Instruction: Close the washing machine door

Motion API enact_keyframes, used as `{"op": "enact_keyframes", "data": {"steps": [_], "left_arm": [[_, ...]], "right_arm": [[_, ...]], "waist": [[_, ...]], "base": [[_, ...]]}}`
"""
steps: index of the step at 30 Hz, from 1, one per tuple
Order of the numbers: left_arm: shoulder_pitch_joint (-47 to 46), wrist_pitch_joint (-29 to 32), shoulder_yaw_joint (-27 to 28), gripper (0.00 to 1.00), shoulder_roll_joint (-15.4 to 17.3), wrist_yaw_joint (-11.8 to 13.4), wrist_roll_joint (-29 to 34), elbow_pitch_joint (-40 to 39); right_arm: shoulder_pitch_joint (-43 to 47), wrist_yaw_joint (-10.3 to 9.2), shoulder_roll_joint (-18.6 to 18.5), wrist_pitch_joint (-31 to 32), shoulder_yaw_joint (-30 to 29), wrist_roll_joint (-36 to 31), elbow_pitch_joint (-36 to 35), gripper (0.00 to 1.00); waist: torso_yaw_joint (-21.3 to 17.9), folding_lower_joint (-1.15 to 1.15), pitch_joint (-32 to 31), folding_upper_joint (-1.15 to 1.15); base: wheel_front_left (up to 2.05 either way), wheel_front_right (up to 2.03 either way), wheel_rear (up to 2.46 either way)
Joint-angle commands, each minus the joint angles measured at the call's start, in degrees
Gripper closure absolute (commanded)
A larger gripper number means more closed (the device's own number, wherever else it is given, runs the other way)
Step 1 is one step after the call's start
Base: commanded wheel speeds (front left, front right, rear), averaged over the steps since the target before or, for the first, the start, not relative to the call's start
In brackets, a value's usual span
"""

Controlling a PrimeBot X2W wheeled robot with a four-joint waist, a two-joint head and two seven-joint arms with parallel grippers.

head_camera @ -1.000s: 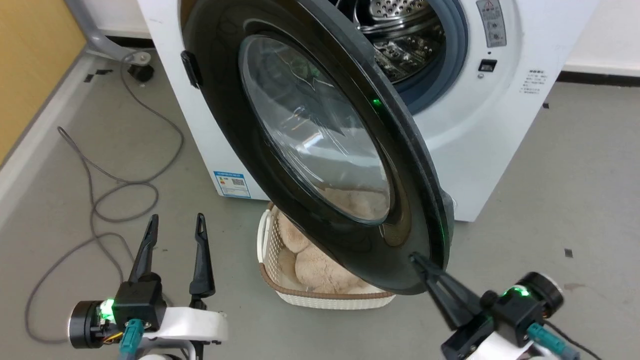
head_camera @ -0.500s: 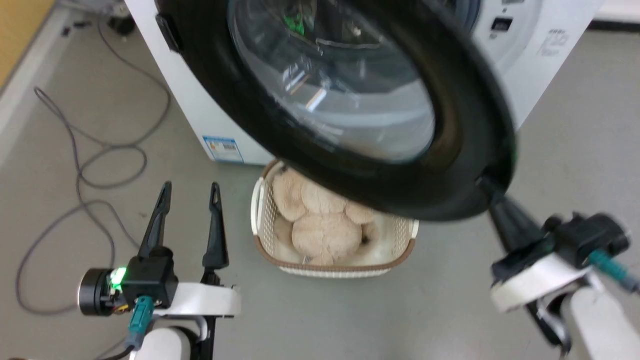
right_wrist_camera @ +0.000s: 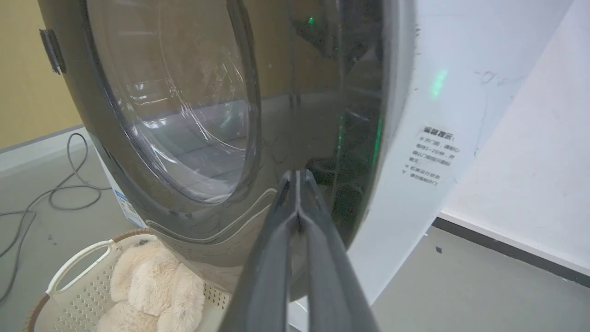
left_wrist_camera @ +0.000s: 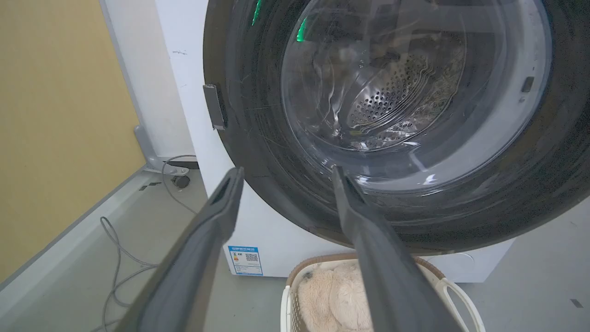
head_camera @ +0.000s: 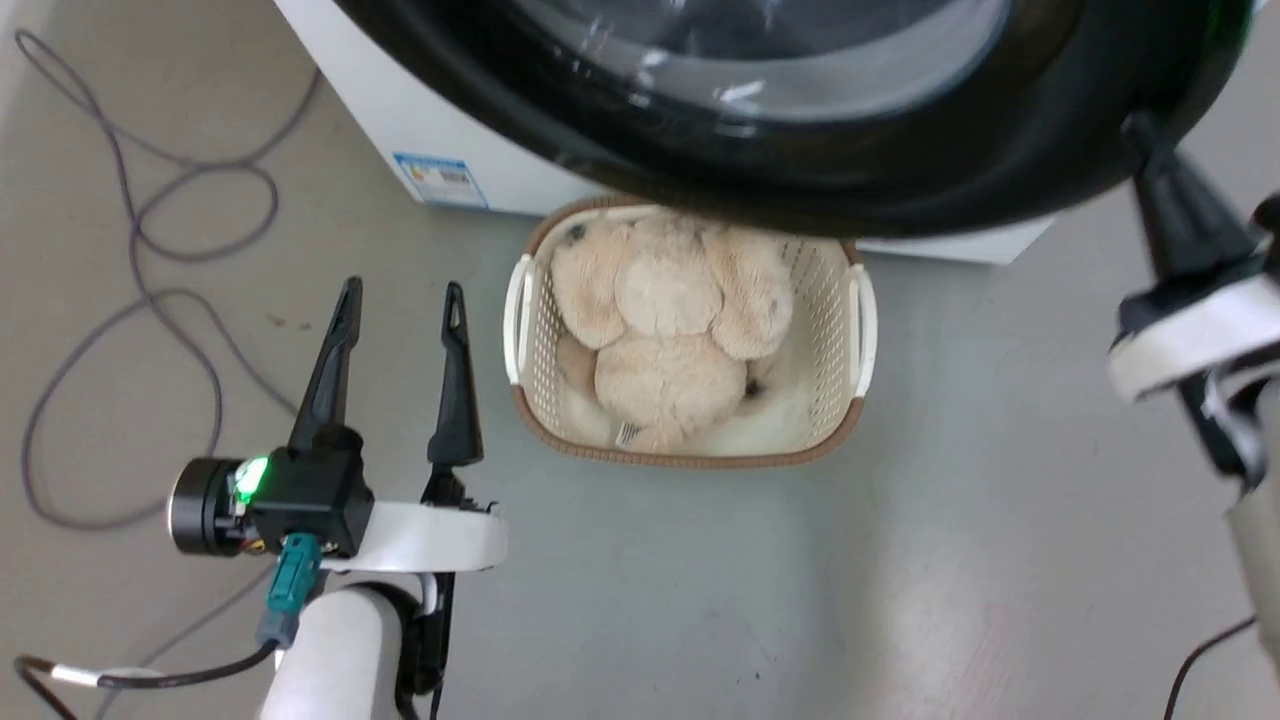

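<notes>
At rim of washing machine door (head_camera: 900, 180), sets right hand (right_wrist_camera: 297, 175) pressed together; holds left hand (head_camera: 402, 290) spread over open floor (head_camera: 700, 600) beside basket (head_camera: 680, 458), door top cropped.

Grey floor (head_camera: 900, 560), yellow wall (left_wrist_camera: 55, 129), loose cable (head_camera: 130, 300).

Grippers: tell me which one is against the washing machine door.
The right gripper: its fingers are shut together, with the tips against the black rim of the washing machine door. The left gripper stands open, apart from the door.
</notes>
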Motion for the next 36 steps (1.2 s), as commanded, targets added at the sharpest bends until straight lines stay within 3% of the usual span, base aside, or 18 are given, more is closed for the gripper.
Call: {"op": "enact_keyframes", "data": {"steps": [1,14,23,28,36], "left_arm": [[-1.14,-0.24,-0.18,0.0,-0.06,0.27,-0.15,-0.14],[-3.35,-0.24,-1.54,0.0,-0.09,1.26,-1.09,-0.31],[-3.32,-0.24,-1.16,0.0,-0.09,1.65,-1.14,-0.41],[-2.31,-0.24,-0.39,0.0,-0.09,1.61,-0.86,0.13],[0.79,-0.24,1.67,0.0,-0.01,1.1,0.1,1.2]], "right_arm": [[-1.92,-0.1,-0.67,-0.27,-0.18,-0.24,0.88,1.0],[-14.06,-0.1,-1.88,-0.27,-0.89,-2.62,11.57,1.0],[-15.73,-0.1,-0.51,-0.27,-3.65,-3.51,14.74,1.0],[-12.72,-0.1,1.34,-0.27,-6.76,-2.66,11.92,1.0],[-3.58,-0.1,5.1,-0.27,-11.19,-2.85,-3.29,1.0]], "waist": [[0.59,-0.01,1.28,0.0],[1.48,-0.01,3.6,0.0],[1.62,-0.01,3.37,0.0],[0.97,-0.01,1.28,0.0],[-0.91,-0.01,-5.2,0.0]], "base": [[0.0,0.0,0.0],[0.0,0.0,0.0],[0.0,0.0,0.0],[0.0,0.0,0.0],[0.0,0.0,0.0]]}}
